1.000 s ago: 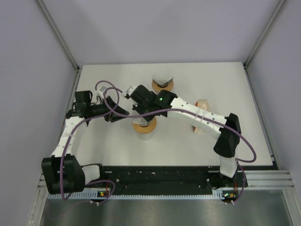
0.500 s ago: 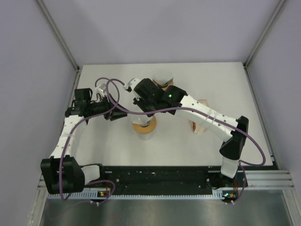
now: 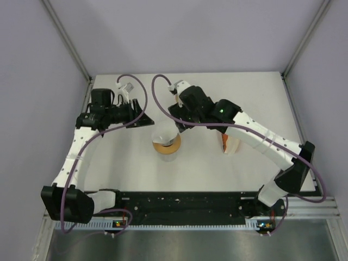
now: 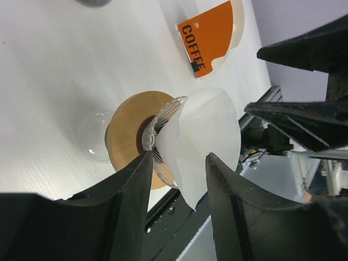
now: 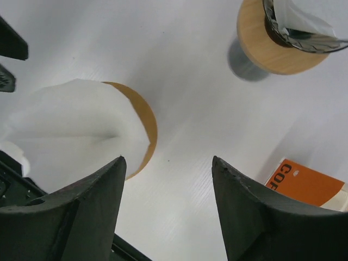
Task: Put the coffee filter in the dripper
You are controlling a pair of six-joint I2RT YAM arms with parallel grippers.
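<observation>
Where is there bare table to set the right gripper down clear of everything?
Bare table lies in the far right corner, beyond the orange filter pack, and along the strip between the dripper and the near edge. The middle is crowded: the left gripper and right gripper, both open, hover by the dripper, with a second dripper behind.

in the top view the white right arm (image 3: 255, 136) covers part of the orange and white pack of coffee filters (image 3: 230, 145). in the left wrist view the white paper filter (image 4: 206, 136) hides the mouth of the ribbed glass dripper with a round wooden collar (image 4: 128, 133), and the black fingers of the left gripper (image 4: 179, 157) hide their lower edges. a grey thing (image 4: 95, 2) is cut by the top edge. in the right wrist view the pack shows only one corner, and a second dripper (image 5: 266, 46) is cut at the top.
</observation>
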